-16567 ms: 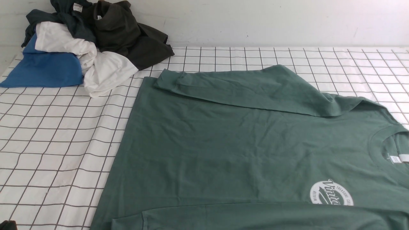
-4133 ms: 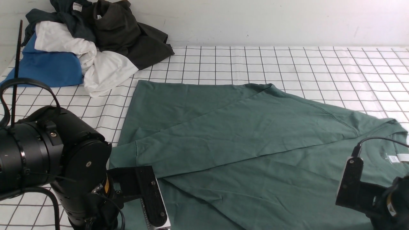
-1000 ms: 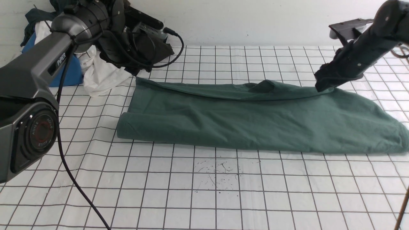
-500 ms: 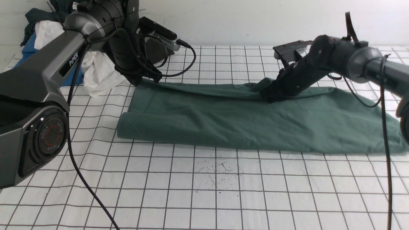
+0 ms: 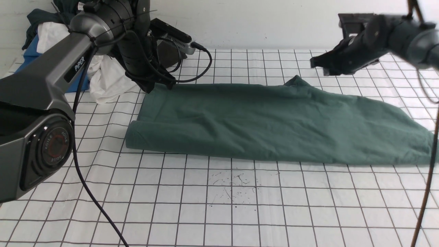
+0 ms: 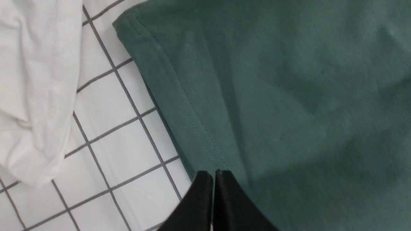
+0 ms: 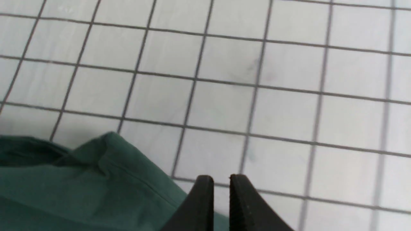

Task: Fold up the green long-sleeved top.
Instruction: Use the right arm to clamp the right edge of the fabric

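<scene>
The green long-sleeved top (image 5: 274,127) lies folded into a long band across the checked table; its logo is hidden. My left gripper (image 5: 161,86) is at the top's far left corner. In the left wrist view it (image 6: 214,173) is shut, tips hovering above the stitched hem of the top (image 6: 289,80), with no cloth seen between them. My right gripper (image 5: 317,65) hovers above the table behind a small peak in the top's far edge. In the right wrist view it (image 7: 221,178) is nearly shut and empty, over bare table beside the top (image 7: 80,186).
A pile of clothes stands at the back left: a blue one (image 5: 24,65), a white one (image 5: 109,82) that also shows in the left wrist view (image 6: 38,89), and dark ones (image 5: 68,7). A wall runs behind. The left arm's cable (image 5: 85,199) hangs over the table.
My right gripper has lifted off the top's far edge and moved up and to the right. The raised far edge still has a small peak. The left gripper has stayed at the far left corner.
</scene>
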